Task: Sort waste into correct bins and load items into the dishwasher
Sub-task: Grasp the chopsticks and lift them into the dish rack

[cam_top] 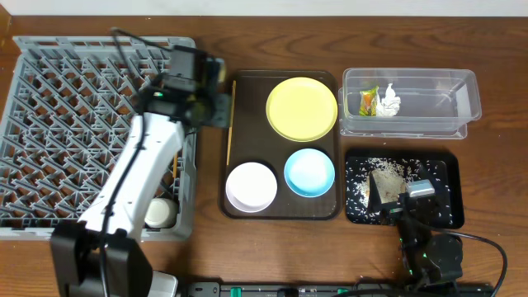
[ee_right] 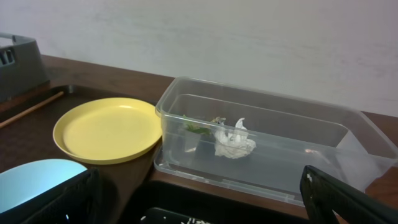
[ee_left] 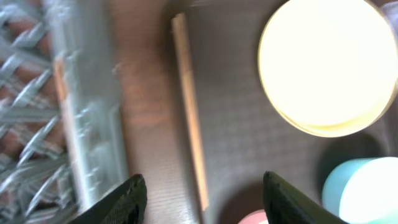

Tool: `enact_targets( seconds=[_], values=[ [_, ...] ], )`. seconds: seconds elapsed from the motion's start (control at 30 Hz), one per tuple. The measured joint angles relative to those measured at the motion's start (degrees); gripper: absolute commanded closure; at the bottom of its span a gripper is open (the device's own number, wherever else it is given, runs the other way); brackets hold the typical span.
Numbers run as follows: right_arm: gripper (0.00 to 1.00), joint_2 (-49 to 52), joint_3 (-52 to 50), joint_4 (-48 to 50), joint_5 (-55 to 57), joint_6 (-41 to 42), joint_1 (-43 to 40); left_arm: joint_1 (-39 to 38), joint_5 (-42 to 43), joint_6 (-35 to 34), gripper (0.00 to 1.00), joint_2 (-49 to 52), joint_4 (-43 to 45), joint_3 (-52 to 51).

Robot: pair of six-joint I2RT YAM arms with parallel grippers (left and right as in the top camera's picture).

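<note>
My left gripper point(cam_top: 219, 104) is open and empty, hovering over the gap between the grey dish rack point(cam_top: 49, 124) and the brown tray. A wooden chopstick point(cam_top: 230, 124) lies below its jaws point(ee_left: 202, 199), along the tray's left edge point(ee_left: 189, 112). On the tray sit a yellow plate point(cam_top: 302, 108), a light-blue bowl point(cam_top: 309, 172) and a white bowl point(cam_top: 252, 186). The clear tub point(cam_top: 408, 76) holds the wrapper point(cam_top: 368, 101) and the tissue point(cam_top: 388, 101). My right gripper point(cam_top: 404, 198) is open and empty, low over the black tray point(cam_top: 445, 216) strewn with rice crumbs point(cam_top: 363, 186).
A white cup point(cam_top: 161, 213) stands in the rack's front right corner. The right wrist view shows the plate point(ee_right: 106, 129), the tub point(ee_right: 298, 162), the tissue point(ee_right: 235, 140) and the blue bowl point(ee_right: 31, 180). The left arm lies across the rack.
</note>
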Motion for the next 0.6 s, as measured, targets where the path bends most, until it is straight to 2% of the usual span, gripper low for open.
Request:
enact_targets(
  seconds=[0.1,0.23,0.4,0.6],
  values=[
    [0.01,0.02,0.00,0.00,0.00,0.00,0.00,-3.17,-1.55,-0.04,0.48,3.08,4.42,0.00],
    [0.01,0.02,0.00,0.02,0.00,0.00,0.00,-4.42,-4.70,-0.04,0.50,10.23,9.18,0.00],
    [0.01,0.02,0.00,0.00,0.00,0.02,0.00,-4.13,-6.75,-0.02,0.53,18.51,11.37,-0.02],
    [0.01,0.02,0.00,0.00,0.00,0.00,0.00,-4.09,-7.74,-0.02,0.53,23.45,12.39,-0.02]
  ],
)
